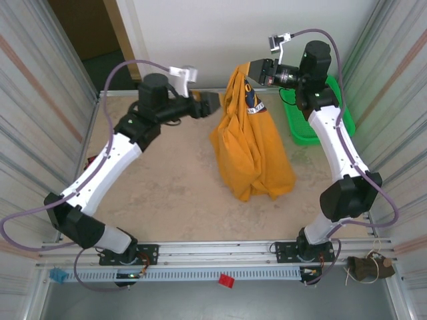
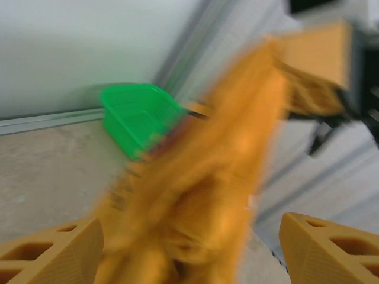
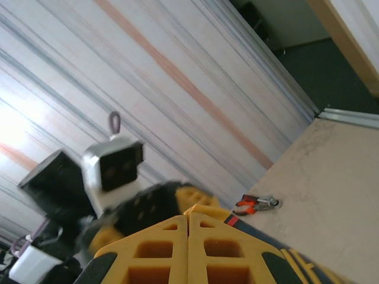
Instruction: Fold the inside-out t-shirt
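Note:
The inside-out t-shirt (image 1: 252,147) is mustard orange. It hangs bunched from my right gripper (image 1: 248,71), which is shut on its top edge high at the back, and its lower part rests heaped on the table. A dark print patch (image 1: 251,101) shows near the top. My left gripper (image 1: 215,104) is level with the shirt's left side, open. In the left wrist view the blurred shirt (image 2: 207,177) hangs in front of and between the wide-apart fingers (image 2: 53,251). In the right wrist view the right gripper (image 3: 188,216) has its pads pressed together, with yellow cloth (image 3: 207,210) just beyond the tips.
A green plastic basket (image 1: 303,123) stands at the back right, behind the right arm; it also appears in the left wrist view (image 2: 139,115). Orange-handled pliers (image 3: 257,204) lie on the table by the left wall. Corrugated walls close both sides.

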Motion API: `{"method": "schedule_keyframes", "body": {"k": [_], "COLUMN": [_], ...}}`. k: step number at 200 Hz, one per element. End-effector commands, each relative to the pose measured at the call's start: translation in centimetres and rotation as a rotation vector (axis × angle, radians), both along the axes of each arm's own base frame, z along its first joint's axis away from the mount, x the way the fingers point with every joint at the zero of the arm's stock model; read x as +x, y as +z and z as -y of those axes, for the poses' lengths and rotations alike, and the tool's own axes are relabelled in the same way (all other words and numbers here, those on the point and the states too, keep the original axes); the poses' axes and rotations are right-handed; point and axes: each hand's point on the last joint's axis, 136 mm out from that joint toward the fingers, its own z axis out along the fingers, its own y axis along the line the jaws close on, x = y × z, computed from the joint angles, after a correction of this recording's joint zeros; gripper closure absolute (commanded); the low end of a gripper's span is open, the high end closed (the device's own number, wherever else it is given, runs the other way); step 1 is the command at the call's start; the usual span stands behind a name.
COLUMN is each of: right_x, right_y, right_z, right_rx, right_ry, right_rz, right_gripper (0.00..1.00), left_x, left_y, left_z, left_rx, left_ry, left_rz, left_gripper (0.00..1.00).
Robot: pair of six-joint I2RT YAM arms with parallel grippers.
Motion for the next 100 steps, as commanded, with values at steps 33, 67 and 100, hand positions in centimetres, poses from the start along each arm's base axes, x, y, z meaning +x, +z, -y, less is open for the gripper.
{"method": "schedule_keyframes", "body": {"k": [33,67,100], "right_x": [-5.1,-6.0,-6.0], "right_y": [5.7,5.5,4.5], "right_z": [0.3,-0.2,-0.7], "right_rx": [0.043,0.043,0.038], "right_ry": [0.077,0.093,0.107], "right_rz": [0.176,0.179,0.156], "right_gripper": [1.00,1.00,1.00], "left_x": [2.1,3.6,4.5], "left_y": [1.2,3.1,4.1], "left_z": [0.3,0.8,1.7], "left_rx": [0.071,0.062,0.059], "left_ry": [0.120,0.148,0.133], "left_rz": [0.151,0.205,0.223], "left_gripper": [0.22,0.21,0.22]}}
